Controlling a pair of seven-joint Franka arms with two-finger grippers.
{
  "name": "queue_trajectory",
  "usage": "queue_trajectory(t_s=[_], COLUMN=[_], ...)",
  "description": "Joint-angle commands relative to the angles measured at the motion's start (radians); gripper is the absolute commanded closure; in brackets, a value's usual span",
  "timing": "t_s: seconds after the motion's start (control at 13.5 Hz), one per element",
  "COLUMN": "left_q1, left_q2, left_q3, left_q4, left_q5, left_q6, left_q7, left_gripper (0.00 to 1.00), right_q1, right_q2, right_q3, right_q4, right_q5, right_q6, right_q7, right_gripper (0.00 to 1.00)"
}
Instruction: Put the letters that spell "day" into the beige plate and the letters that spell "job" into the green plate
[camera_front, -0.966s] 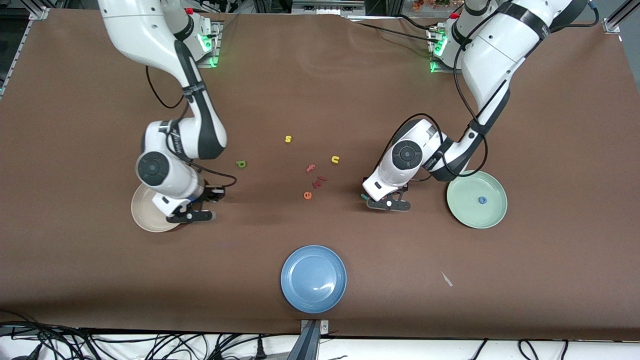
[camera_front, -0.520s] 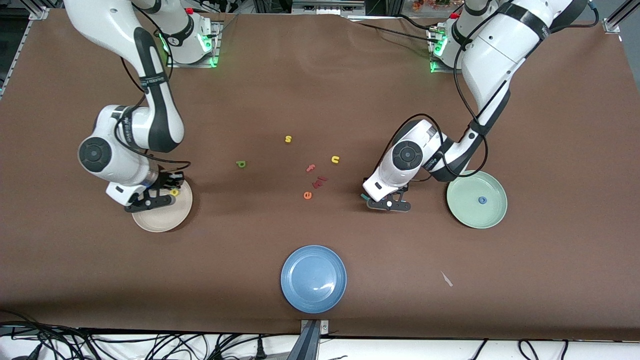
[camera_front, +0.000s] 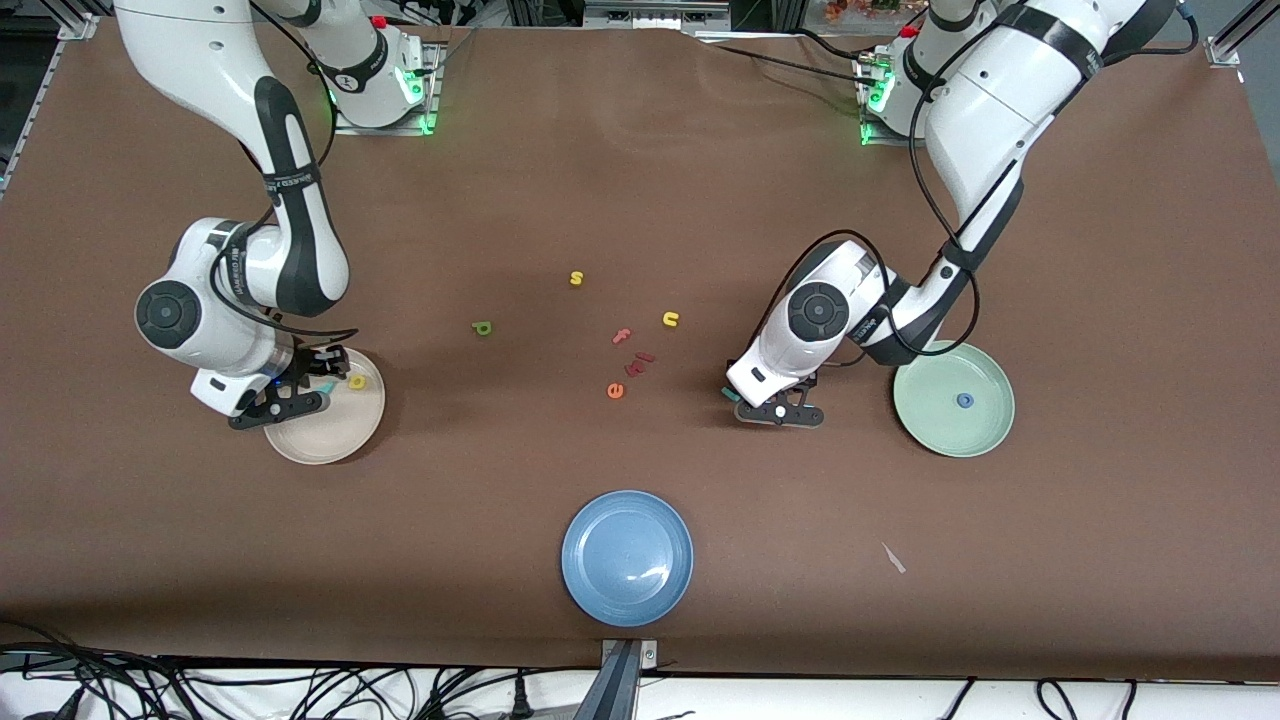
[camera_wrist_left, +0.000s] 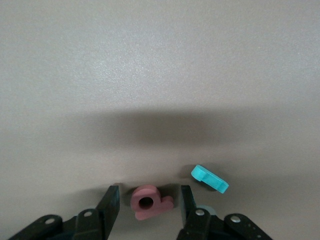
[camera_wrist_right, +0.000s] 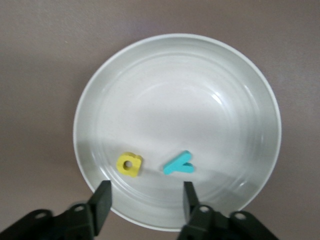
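Over the round cream-beige plate (camera_wrist_right: 177, 55), the right gripper (camera_wrist_right: 145, 197) is now spreading open, the teal foam y (camera_wrist_right: 179, 163) just dropped beside the yellow foam letter (camera_wrist_right: 130, 164); the left gripper (camera_wrist_left: 148, 207) is straddling the pink foam b (camera_wrist_left: 150, 202), grasp unclear.

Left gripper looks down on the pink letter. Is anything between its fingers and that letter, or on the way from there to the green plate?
Nothing visible. The pink letter lies between the left gripper's open fingers; the teal letter lies just outside them, clear. The table toward the green plate is bare; only the blue o lies in it.
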Motion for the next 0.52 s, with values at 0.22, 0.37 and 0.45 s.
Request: queue_trajectory(t_s=[0.22,0.37,0.45], left_q1=[-0.004,-0.007,-0.007], left_q2=[0.027,0.031,0.031], left_q3=[-0.004,-0.004,-0.004], left_q4=[0.015,0.021,0.026], left_q5=[0.035,0.034,0.035], left_q6=[0.002,0.002,0.002], left_q7=[-0.023,-0.023,-0.024], left_gripper=[0.44,0.44,0.44], right_q1=[0.055,0.055,0.056], right_q2=[-0.031,-0.046,-0.054], right_q3=[0.054,0.096,0.118], right_q4=[-0.005,-0.019,-0.023], right_q5=[0.016,0.016,0.016], right_q6=[-0.025,-0.024,-0.022], right_q7=[0.261,0.342,0.38], right_gripper=[0.0,0.0,0.0])
